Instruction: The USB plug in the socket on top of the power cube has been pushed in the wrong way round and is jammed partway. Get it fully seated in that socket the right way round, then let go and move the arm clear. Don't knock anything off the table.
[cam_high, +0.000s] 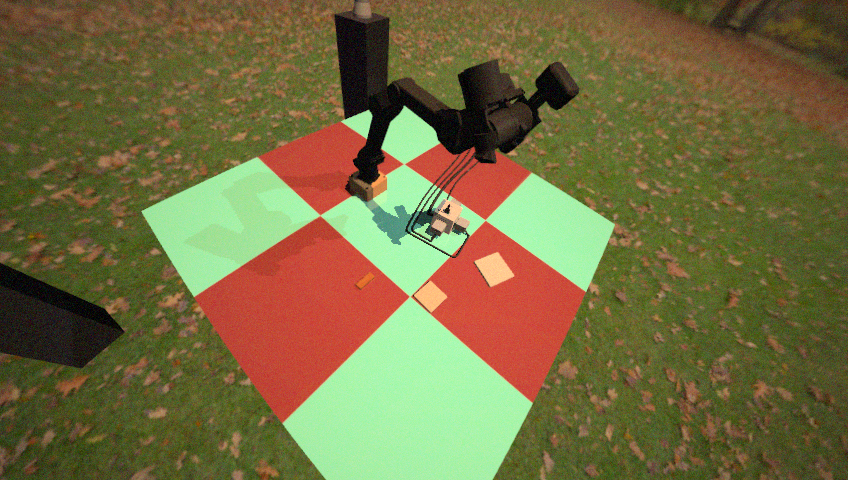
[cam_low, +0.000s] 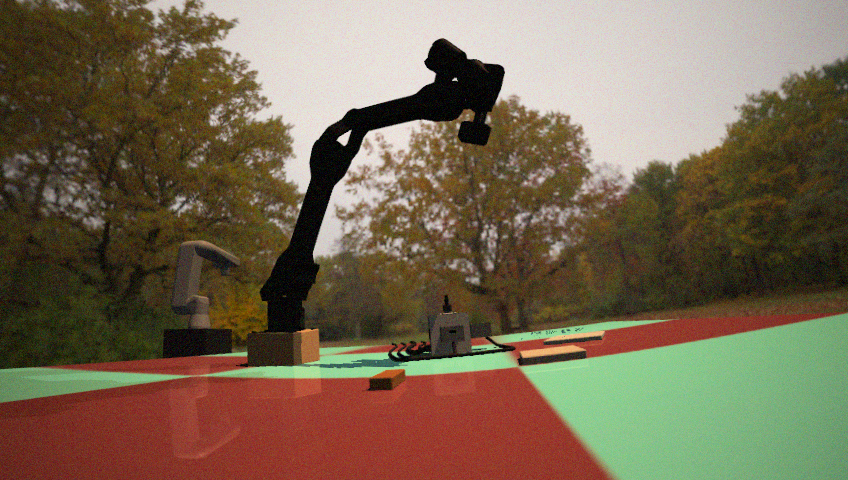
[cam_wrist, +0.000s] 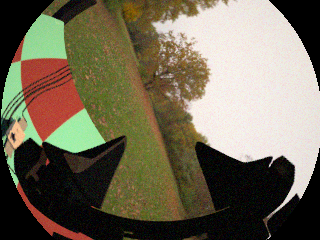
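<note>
We see the power cube (cam_high: 447, 218), pale grey w/ side stubs, on the checkered table (cam_high: 416, 380) mid-board, black cables (cam_high: 437, 184) looped round it. USB plug (cam_low: 446, 304) sticks up dark from its top. Gripper (cam_wrist: 160, 160) wide open, holding nothing, raised well above the cube.

Little grey power cube (cam_low: 449, 334) sits upright mid-bench with a dark USB plug (cam_low: 446, 303) poking straight up from its top.
</note>
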